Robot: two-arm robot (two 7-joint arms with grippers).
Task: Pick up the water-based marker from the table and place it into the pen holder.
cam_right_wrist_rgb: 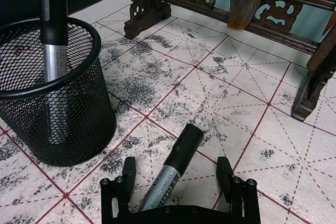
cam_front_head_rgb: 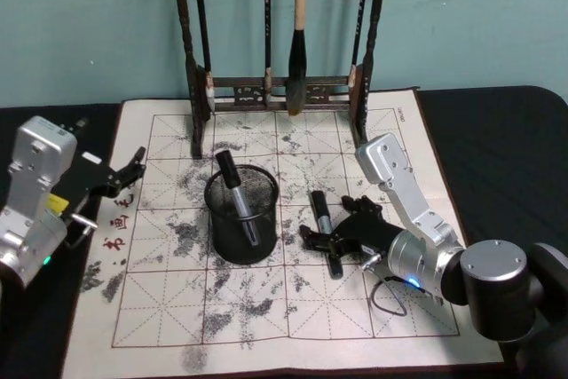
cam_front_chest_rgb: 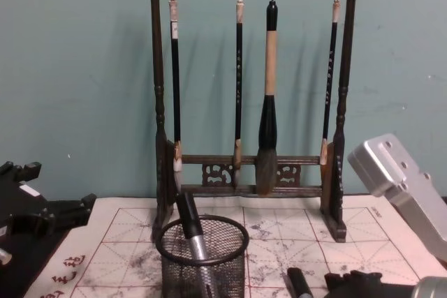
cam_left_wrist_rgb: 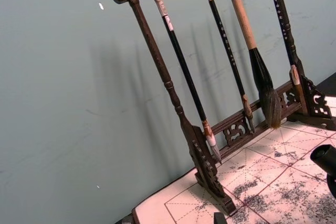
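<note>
Right wrist view is showing the right gripper [cam_right_wrist_rgb: 176, 165] sitting low over the mat [cam_right_wrist_rgb: 247, 103]. Its two fingers [cam_right_wrist_rgb: 128, 170] are standing apart, one on each side of the marker [cam_right_wrist_rgb: 182, 149]. Mat is showing between each finger and the barrel, so nothing is being pinched. The marker is lying flat on the mat, its black cap pointing toward the rack [cam_right_wrist_rgb: 294, 3] at the far edge. It is lying just beside the holder [cam_right_wrist_rgb: 58, 124], on the holder's right as the head view shows it.

The holder is standing upright on the mat near its middle. A second marker [cam_right_wrist_rgb: 52, 51] is leaning inside it, its dark cap sticking up above the rim.

Head view is showing the left gripper [cam_front_head_rgb: 129, 170] hanging over the mat's left edge, well apart from the holder. Its fingers are seemingly standing apart, though the angle is poor. The mat is lying on the dark table [cam_front_head_rgb: 497, 139], and four brushes [cam_front_head_rgb: 299, 42] are hanging from the rack.
</note>
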